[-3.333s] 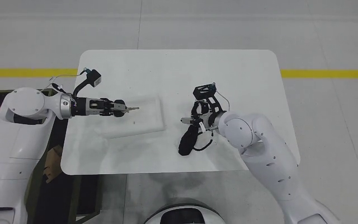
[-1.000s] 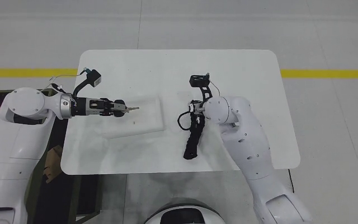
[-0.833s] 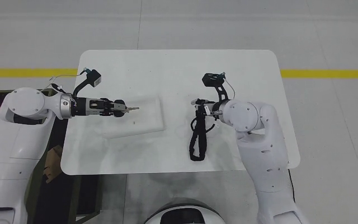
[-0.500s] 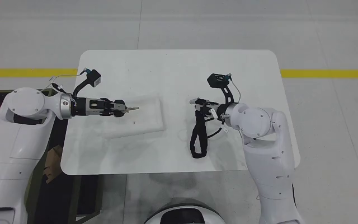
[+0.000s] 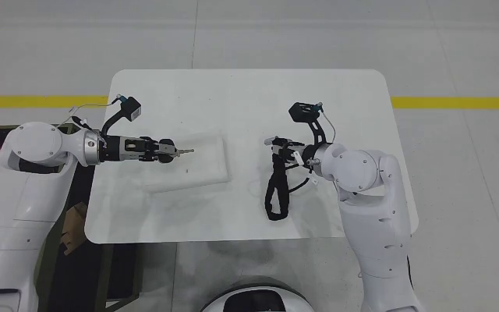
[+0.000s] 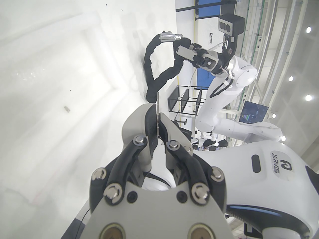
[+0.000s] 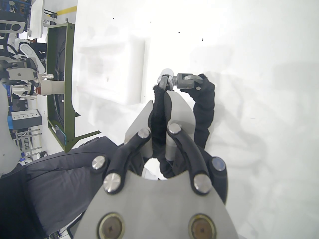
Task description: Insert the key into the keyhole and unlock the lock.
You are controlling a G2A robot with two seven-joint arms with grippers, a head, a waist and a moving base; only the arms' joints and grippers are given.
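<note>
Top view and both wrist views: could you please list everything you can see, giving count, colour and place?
key: one, silver, pinched in the left tool, above the tray, tip pointing toward the lock.
lock: one, black sleeved cable loop with silver metal ends, gripped near one end by the right tool, right of the tray.
tray: one, white, shallow, on the table's left-middle.
table: one, white, rounded corners.
floor line: one, yellow, on the floor to either side of the table's far part.
left tool: one, black fingers, shut on the key.
right tool: one, shut on the lock, at the table's centre-right.
</note>
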